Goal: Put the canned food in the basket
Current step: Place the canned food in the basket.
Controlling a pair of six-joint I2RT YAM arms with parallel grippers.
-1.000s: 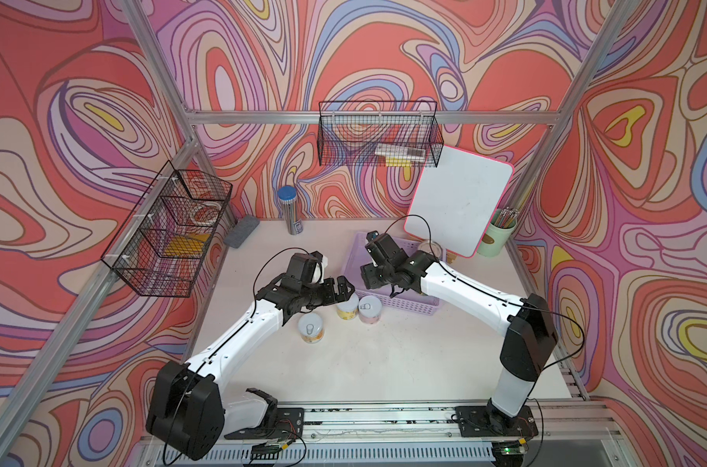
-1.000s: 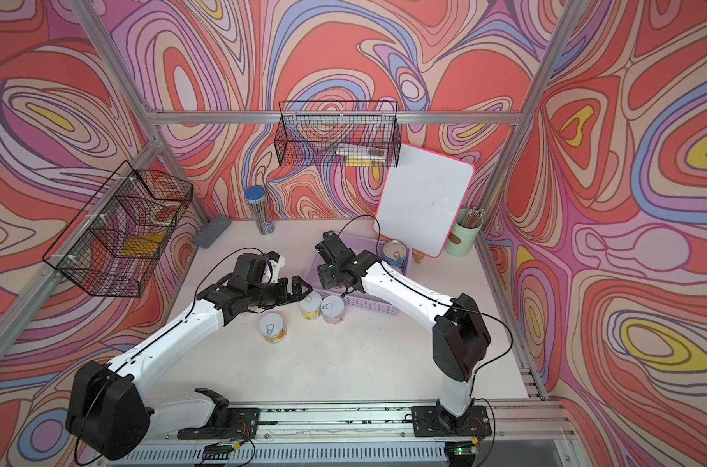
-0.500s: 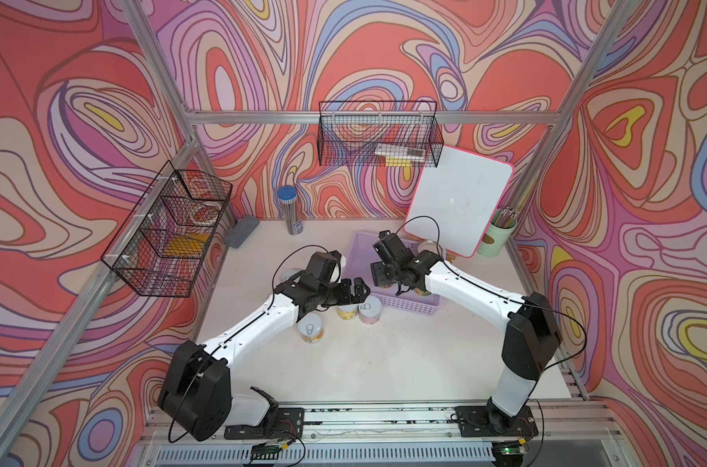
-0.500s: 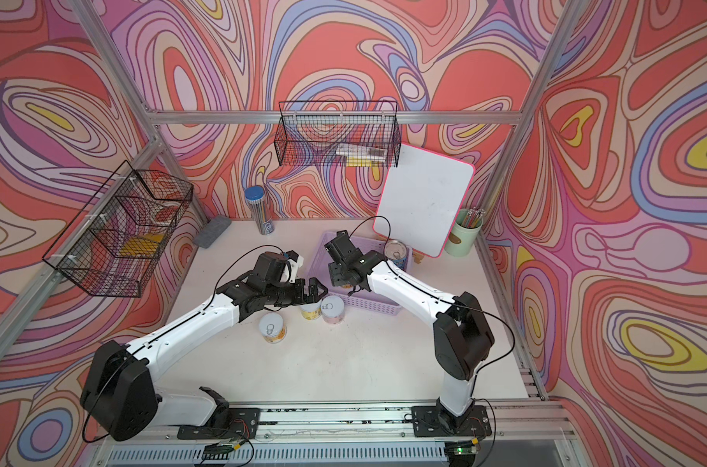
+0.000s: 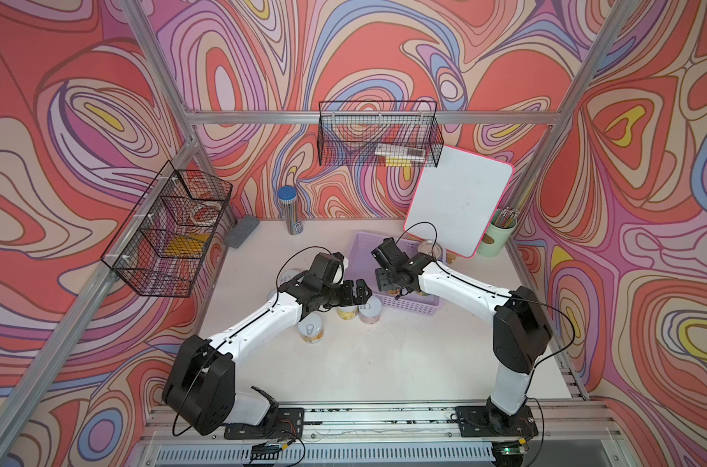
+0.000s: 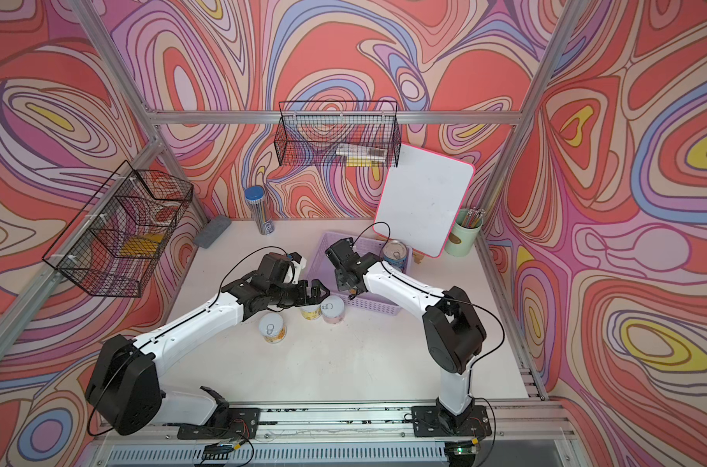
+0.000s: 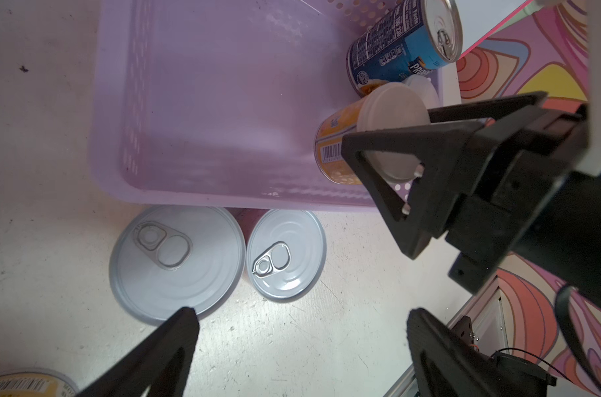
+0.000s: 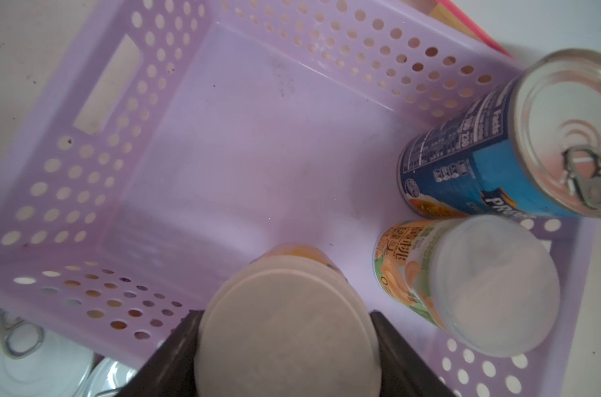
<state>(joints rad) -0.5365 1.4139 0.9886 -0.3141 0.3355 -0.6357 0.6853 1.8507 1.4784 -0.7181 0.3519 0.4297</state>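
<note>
While the right claw (image 8: 287, 357) is clamped on a yellow can (image 7: 330, 147) in the basket (image 8: 86, 178), beside the blue can (image 8: 464, 172) and peach can (image 8: 481, 285) already inside, the left claw (image 7: 302, 314) gapes above two cans (image 7: 175, 264) waiting on the table (image 7: 34, 137).

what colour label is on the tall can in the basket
The tall can has a blue label; clearest in the right wrist view.

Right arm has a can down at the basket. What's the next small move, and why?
Probably ease the right gripper down and open it: its can is clamped over bare basket floor, beside the blue can and green-labelled can already inside.
</note>
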